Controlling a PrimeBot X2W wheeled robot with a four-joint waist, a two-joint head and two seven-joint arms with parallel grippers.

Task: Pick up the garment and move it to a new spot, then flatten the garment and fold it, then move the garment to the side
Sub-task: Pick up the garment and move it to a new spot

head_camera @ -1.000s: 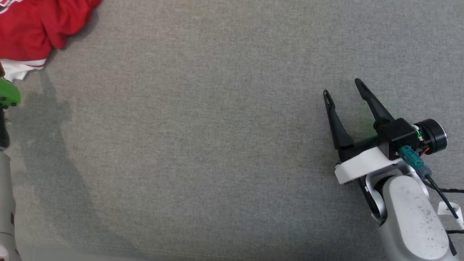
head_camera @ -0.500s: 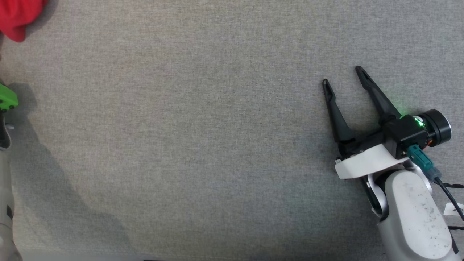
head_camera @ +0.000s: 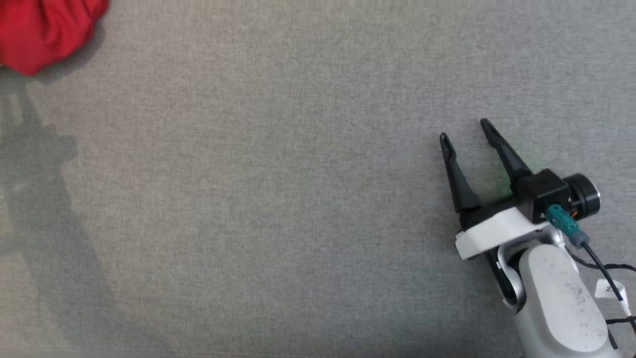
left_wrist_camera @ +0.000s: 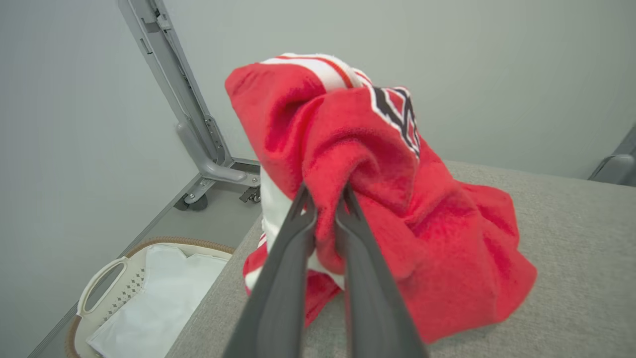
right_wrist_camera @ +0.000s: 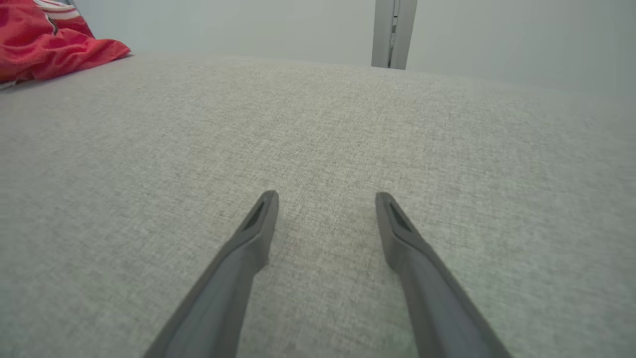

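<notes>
My left gripper (left_wrist_camera: 325, 192) has its two fingers drawn almost together, pinching a thick fold of the red garment (left_wrist_camera: 377, 164). The garment sits bunched at the far left corner of the bench (head_camera: 278, 199), close to the left edge, above a laundry basket (left_wrist_camera: 107, 278) on the floor. Its upper part is gathered up at my fingertips. The lower hem seems to touch the grey cover, though I cannot be sure from this angle. My right gripper (head_camera: 464, 132) hangs spread wide and empty over the bench's right side, well apart from the garment.

I judge that only the grasp is made. Carrying the garment to a new spot, flattening, folding and moving it aside are all left to do.

The garment has a white band with a thin red stripe and black, white-edged lettering. The lettering is too crumpled to read.
</notes>
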